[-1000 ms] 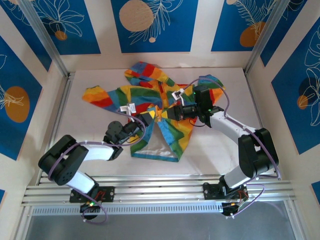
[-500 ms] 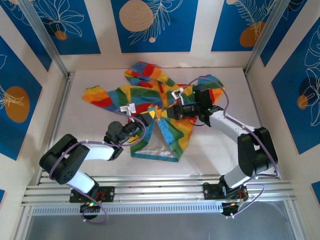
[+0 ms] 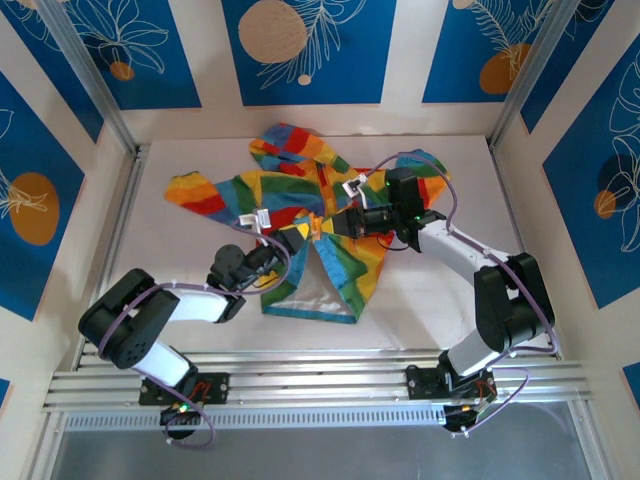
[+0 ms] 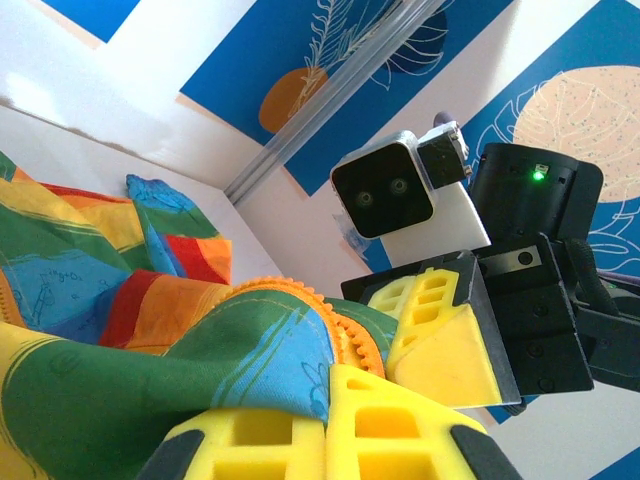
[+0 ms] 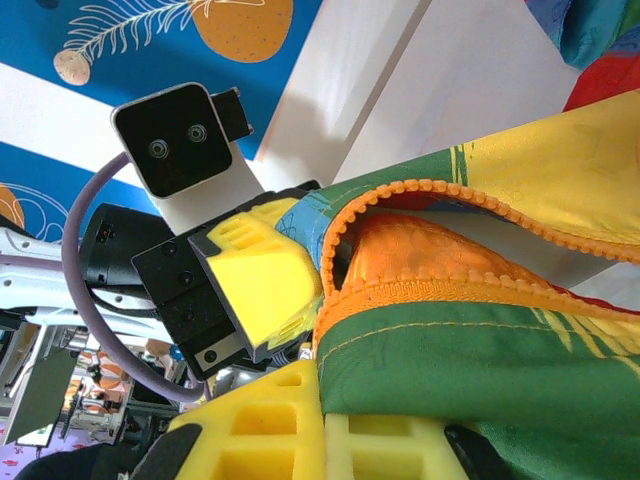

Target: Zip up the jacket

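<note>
The rainbow-striped jacket point(image 3: 345, 262) lies open on the white table point(image 3: 430, 300), its pale lining showing at the hem. My left gripper point(image 3: 293, 236) and right gripper point(image 3: 328, 226) meet tip to tip at the front opening. In the left wrist view, the left gripper point(image 4: 328, 400) is shut on green-blue fabric edged by the orange zipper point(image 4: 352, 335), with the right arm's yellow fingers point(image 4: 440, 340) just beyond it. In the right wrist view, the right gripper point(image 5: 322, 415) is shut on green fabric below orange zipper teeth point(image 5: 430, 290). The zipper slider is hidden.
The hood point(image 3: 290, 148) points to the back wall and a sleeve point(image 3: 195, 190) stretches left. An aluminium rail point(image 3: 320, 385) runs along the near edge, and metal posts point(image 3: 110, 110) stand at the back corners. Bare table lies right of the jacket.
My right gripper has stayed in place with its jacket edge, close to the left gripper. The left arm has barely moved.
</note>
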Available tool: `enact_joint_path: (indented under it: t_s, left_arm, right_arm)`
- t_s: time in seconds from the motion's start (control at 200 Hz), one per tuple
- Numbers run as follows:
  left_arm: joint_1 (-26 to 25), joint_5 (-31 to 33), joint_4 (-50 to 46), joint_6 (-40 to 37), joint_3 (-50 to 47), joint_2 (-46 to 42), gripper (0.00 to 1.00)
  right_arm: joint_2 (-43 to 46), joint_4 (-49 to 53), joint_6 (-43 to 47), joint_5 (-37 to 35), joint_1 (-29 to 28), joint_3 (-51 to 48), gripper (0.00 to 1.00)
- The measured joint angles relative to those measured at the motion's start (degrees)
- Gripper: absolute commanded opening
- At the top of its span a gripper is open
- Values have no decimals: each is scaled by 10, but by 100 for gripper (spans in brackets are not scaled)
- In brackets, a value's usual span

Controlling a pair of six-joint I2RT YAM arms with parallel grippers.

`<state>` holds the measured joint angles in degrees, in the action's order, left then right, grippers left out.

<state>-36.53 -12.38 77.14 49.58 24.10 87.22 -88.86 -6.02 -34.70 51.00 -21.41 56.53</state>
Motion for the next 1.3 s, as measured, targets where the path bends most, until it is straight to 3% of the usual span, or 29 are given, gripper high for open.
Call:
enact_joint_path:
  t_s: [0.795,1.3]
  left_arm:
    - [0,-7,-5,14,-14,-25,0]
    - [0,-24,-106,42,-8,-51,0]
  right_arm:
    - [-6,0,-6,-17,-4,4,0]
    - [-25,-14,-6,-12,-7,4,0]
